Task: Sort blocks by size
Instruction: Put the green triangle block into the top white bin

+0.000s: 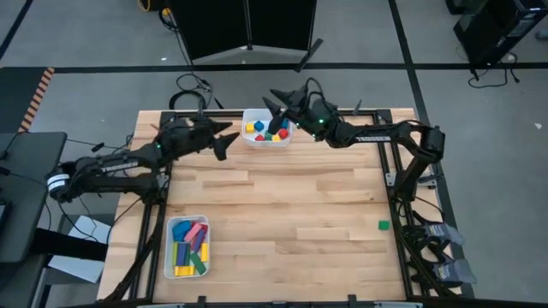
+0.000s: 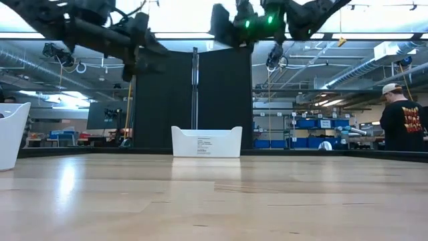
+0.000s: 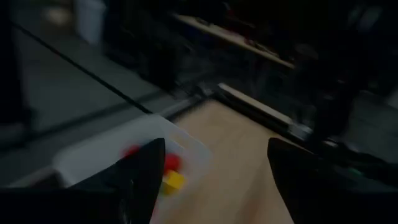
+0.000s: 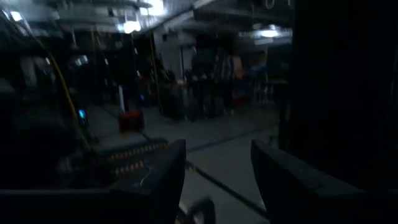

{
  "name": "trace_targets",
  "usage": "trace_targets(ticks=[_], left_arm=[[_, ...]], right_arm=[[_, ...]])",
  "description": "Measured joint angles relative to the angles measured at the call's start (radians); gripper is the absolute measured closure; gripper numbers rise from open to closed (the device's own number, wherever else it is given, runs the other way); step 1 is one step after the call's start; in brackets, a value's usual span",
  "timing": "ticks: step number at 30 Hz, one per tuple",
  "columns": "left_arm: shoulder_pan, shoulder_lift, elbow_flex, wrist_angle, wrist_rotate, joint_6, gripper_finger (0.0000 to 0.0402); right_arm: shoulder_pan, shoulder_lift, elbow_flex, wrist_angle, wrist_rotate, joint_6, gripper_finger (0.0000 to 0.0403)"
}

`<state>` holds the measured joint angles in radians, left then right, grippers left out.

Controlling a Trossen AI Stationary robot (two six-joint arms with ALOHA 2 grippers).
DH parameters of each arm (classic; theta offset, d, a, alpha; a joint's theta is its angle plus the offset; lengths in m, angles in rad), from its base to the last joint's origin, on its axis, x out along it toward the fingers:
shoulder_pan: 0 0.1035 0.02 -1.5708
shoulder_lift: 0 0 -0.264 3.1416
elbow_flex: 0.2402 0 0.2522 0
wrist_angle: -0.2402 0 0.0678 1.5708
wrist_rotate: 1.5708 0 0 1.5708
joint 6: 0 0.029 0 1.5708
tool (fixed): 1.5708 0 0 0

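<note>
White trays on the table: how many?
2. One white tray sits at the table's far edge, centre, holding small cubes; the other white tray sits near the front-left corner, holding longer bars.

Robotics lab, exposed ceiling ducts (image 2: 40,63), blue storage bins (image 2: 311,123)

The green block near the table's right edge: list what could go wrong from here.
1. The green block lies alone close to the table edge; a nudge during pickup might push it off.
2. The right gripper hangs open over the far tray, the left gripper open beside it; the arms might collide.
</note>
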<state>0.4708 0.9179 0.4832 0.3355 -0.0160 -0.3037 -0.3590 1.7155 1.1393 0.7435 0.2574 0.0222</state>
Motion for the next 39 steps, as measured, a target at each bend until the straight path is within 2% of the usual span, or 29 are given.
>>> trace_targets(ticks=[5,9,12,15,17,19,21,23,26,32,35,39], left_arm=[[0.001,0.101,0.086,0.009,0.132,-0.051,0.0111],[0.001,0.171,0.16,0.015,0.145,0.011,0.0111],[0.004,0.243,0.195,0.013,0.14,0.042,0.0111],[0.007,0.35,0.229,0.012,0.155,-0.002,0.0111],[0.006,0.439,0.257,0.007,0.208,-0.031,0.0111],[-0.009,0.525,0.292,0.006,0.268,-0.049,0.0111],[-0.041,0.608,0.333,0.011,0.28,-0.043,0.0111],[-0.089,0.688,0.374,0.02,0.253,-0.003,0.011],[-0.176,0.803,0.433,0.118,0.171,0.086,0.011],[-0.359,1.081,0.61,0.42,0.05,0.269,0.011],[-0.44,1.221,0.764,0.424,-0.022,0.296,0.0108],[-0.509,1.359,0.995,0.281,-0.078,0.296,0.0095]], right_arm=[[0.013,-0.096,0.076,-0.119,0.0,0.007,0.021],[0.012,-0.146,0.109,-0.342,0.0,0.007,0.0215],[0.01,-0.157,0.109,-0.434,0.0,0.017,0.0219],[0.01,-0.167,0.109,-0.46,-0.077,0.02,0.0222],[0.016,-0.189,0.108,-0.49,-0.125,0.013,0.0222],[0.035,-0.24,0.108,-0.552,-0.119,-0.03,0.0221],[0.064,-0.316,0.104,-0.608,-0.076,-0.087,0.0221],[0.111,-0.409,0.067,-0.629,-0.04,-0.144,0.0221],[0.22,-0.565,-0.031,-0.617,0.031,-0.2,0.0222],[0.499,-0.863,-0.259,-0.596,0.153,-0.139,0.0222],[0.627,-0.969,-0.37,-0.568,0.235,-0.012,0.0222],[0.761,-1.063,-0.461,-0.488,0.305,0.05,0.0222]])
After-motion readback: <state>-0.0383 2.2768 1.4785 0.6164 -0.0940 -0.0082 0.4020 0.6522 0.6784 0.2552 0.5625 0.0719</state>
